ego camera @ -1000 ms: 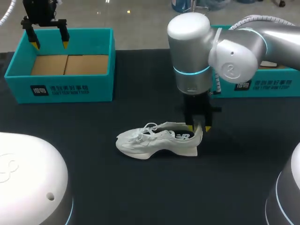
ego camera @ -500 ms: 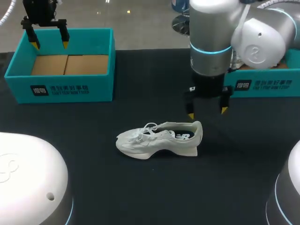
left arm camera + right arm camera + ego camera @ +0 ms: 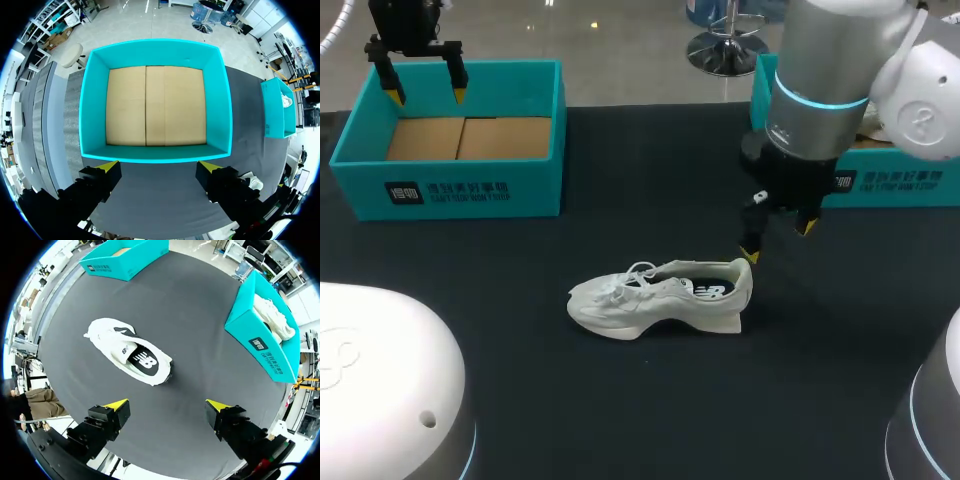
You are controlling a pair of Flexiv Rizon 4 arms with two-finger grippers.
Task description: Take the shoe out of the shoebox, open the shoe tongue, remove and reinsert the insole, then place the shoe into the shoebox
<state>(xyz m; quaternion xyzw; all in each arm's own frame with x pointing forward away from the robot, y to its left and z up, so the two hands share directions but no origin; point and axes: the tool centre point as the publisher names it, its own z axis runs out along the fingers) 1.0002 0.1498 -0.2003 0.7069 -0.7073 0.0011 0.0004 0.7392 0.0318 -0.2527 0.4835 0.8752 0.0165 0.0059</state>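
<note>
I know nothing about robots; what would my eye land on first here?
A white sneaker stands alone on the black table, with the right tool hovering open near its heel. At the far left, the left tool hangs open over an empty teal shoebox.

CLEAR: table [image 3: 620, 180] between boxes, above shoe [image 3: 660, 295] | BLOCKED: left box [image 3: 450, 190] rear-left, right box [image 3: 890, 182] rear-right | HEEL SIDE: right gripper [image 3: 778, 241] close by

Bright, even overhead light; faint soft shadow under shoe [image 3: 650, 295] on dark table [image 3: 620, 400]; sheen on right arm [image 3: 830, 70].
</note>
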